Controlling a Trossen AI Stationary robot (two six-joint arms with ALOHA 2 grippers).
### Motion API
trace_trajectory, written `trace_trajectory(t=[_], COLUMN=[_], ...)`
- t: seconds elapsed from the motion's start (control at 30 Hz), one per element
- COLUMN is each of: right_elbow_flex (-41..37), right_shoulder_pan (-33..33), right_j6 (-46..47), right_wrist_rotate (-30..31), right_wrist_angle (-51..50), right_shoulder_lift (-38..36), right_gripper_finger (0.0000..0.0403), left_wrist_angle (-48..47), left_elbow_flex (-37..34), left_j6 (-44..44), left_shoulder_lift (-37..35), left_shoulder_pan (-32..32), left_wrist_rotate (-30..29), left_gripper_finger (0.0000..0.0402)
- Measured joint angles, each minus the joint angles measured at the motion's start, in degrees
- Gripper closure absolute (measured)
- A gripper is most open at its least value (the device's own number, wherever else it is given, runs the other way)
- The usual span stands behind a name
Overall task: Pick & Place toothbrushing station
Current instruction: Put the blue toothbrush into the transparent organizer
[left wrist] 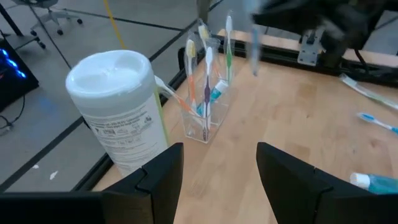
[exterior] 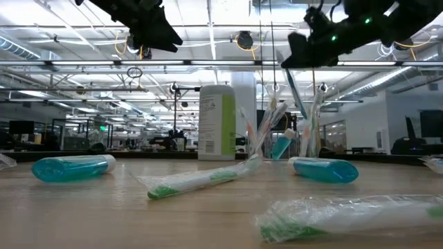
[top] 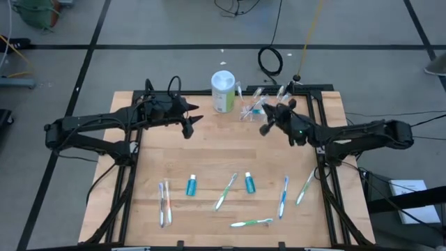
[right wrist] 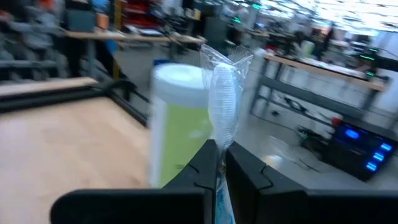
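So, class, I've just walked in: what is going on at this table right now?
The right gripper is shut on a wrapped toothbrush, holding it in the air near the clear holder at the table's far edge, beside a white and green canister. The holder already has several brushes standing in it. The left gripper is open and empty, hovering just left of the canister. More wrapped toothbrushes and small blue tubes lie along the near side of the wooden table.
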Motion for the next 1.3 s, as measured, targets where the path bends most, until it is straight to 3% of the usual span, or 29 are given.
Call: trace_trajectory(t=[0.2, 0.43, 0.67, 1.0, 1.2, 1.3], right_elbow_flex=[0.00, 0.00, 0.02, 0.04, 0.07, 0.07], right_shoulder_pan=[-6.22, -10.64, -12.34, -11.15, -7.88, -6.19], right_j6=[-1.04, 0.55, 5.54, 7.71, 10.36, 11.33], right_wrist_rotate=[4.69, 1.99, 1.83, 10.94, 22.03, 24.81], right_wrist_angle=[3.05, 11.46, 10.80, 10.43, 9.64, 7.30], right_shoulder_lift=[4.45, 8.33, 13.06, 16.32, 16.28, 16.30], right_gripper_finger=[0.0393, 0.0390, 0.0389, 0.0388, 0.0388, 0.0388], left_wrist_angle=[-0.86, -0.82, -0.86, -0.90, -0.90, -0.90], left_elbow_flex=[0.00, 0.00, 0.00, 0.00, 0.00, 0.00], left_j6=[0.68, 3.43, 3.17, 3.19, 3.12, 3.03], left_shoulder_lift=[-0.01, -0.02, -0.02, 0.00, -0.02, -0.01], left_shoulder_pan=[-1.60, -2.97, -2.97, -2.97, -2.97, -2.97], left_wrist_rotate=[0.03, 0.04, 0.02, 0.02, -0.01, -0.03], left_gripper_finger=[0.0192, 0.0192, 0.0192, 0.0192, 0.0192, 0.0192])
